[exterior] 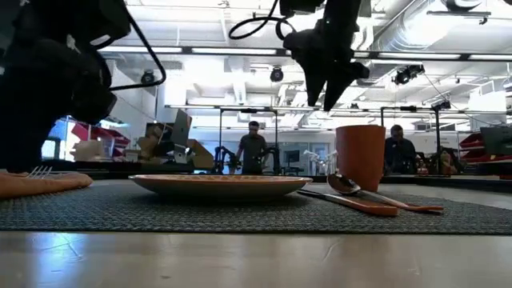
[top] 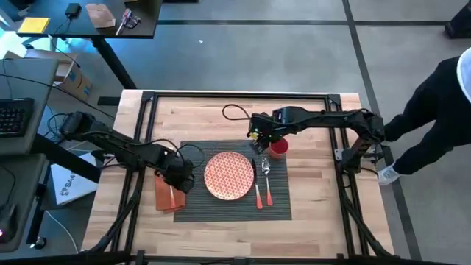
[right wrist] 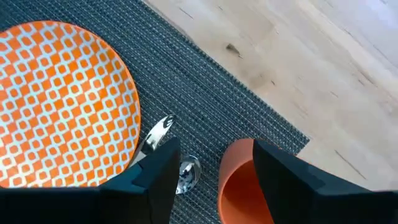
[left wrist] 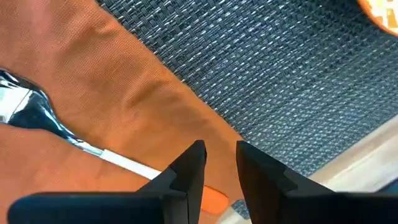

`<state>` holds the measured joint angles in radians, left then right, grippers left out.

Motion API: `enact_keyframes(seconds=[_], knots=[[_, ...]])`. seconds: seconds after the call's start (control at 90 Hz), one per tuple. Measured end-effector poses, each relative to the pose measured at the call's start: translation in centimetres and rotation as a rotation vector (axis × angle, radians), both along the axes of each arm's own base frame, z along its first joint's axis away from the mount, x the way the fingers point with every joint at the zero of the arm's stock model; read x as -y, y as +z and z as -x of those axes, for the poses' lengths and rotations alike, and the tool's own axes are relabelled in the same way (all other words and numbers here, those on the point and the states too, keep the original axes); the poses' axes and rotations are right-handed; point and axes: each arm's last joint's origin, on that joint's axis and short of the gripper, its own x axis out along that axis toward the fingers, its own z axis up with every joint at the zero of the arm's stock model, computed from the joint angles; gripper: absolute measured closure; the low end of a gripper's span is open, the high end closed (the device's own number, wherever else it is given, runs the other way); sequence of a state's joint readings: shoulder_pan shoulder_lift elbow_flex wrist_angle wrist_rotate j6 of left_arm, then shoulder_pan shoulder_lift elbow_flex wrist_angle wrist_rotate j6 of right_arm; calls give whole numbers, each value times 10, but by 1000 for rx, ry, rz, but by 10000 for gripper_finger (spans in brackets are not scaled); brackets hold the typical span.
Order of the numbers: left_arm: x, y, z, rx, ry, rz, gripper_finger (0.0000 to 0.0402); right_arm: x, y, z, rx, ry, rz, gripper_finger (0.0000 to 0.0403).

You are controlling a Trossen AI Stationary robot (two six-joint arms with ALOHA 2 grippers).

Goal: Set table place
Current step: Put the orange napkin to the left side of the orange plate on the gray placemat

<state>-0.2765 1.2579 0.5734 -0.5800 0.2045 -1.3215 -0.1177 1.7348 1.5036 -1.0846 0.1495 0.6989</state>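
Setting appears nearly complete: plate (top: 229,175), fork (left wrist: 37,118) on napkin (top: 166,193), spoon (top: 266,171), cup (top: 278,148) placed. Right pincer (top: 257,138) wide above cup; left pincer (top: 179,179) narrow, empty, over napkin.

plate (top: 229,175) centred on placemat (top: 280,208), napkin (top: 163,193) left, cup (top: 278,148) right

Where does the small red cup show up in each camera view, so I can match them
High view: the red cup stands at the placemat's far right corner, by the right gripper.
Low view: right of centre, behind the spoon.
Left wrist view: not in it.
Right wrist view: between that gripper's fingers, at the bottom edge.
Shared landmark: the patterned plate, which shows in the high, low and right wrist views.
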Motion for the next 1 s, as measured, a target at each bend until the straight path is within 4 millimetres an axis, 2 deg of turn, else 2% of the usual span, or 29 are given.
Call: enact_keyframes(seconds=[0.222,0.5,0.811,0.911,1.0], knots=[[4,-9,1,41,53,17,325,0,0,0,1,1,0,217],[12,-6,1,40,84,25,323,0,0,0,1,2,1,217],[17,-12,4,-7,105,-19,279,0,0,0,2,4,1,217],[18,-18,2,-36,95,-21,285,0,0,0,2,5,1,217],[19,-20,-1,-27,71,-7,309,0,0,0,1,11,3,217]])
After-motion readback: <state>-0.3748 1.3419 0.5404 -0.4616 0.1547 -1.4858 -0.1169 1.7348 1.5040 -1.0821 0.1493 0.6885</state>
